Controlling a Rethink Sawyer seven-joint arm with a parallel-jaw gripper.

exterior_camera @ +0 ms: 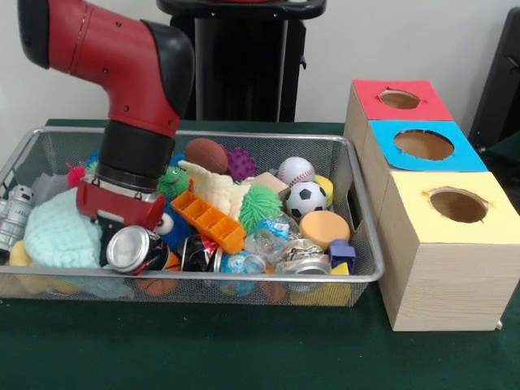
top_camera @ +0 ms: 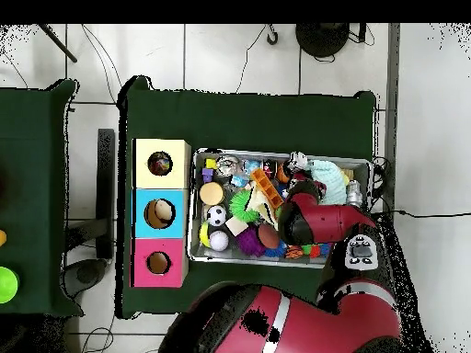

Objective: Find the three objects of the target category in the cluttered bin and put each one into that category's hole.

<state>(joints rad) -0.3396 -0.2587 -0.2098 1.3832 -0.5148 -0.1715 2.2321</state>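
The wire mesh bin [exterior_camera: 203,278] stands on the green table, full of clutter. The mint-green knit cloth [exterior_camera: 58,234] lies at its left end; it also shows in the overhead view [top_camera: 328,174]. The cream knit cloth [exterior_camera: 216,189] lies mid-bin behind an orange tray. The polka-dot cloth is not visible. My gripper [exterior_camera: 110,240] is lowered into the bin right beside the mint-green cloth, its tips hidden by clutter and my wrist [top_camera: 300,208]. The yellow-faced hole [exterior_camera: 459,205] tops the nearest wooden box, right of the bin, and also shows in the overhead view [top_camera: 160,165].
Metal cans [exterior_camera: 134,249] lie in front of my wrist, and another can [exterior_camera: 12,215] at the bin's left end. An orange tray [exterior_camera: 210,221], a green spiky ball [exterior_camera: 260,207], a soccer ball [exterior_camera: 306,199] and a baseball [exterior_camera: 296,171] fill the middle. The blue-faced hole [exterior_camera: 423,145] and red-faced hole [exterior_camera: 399,99] stand behind the yellow one.
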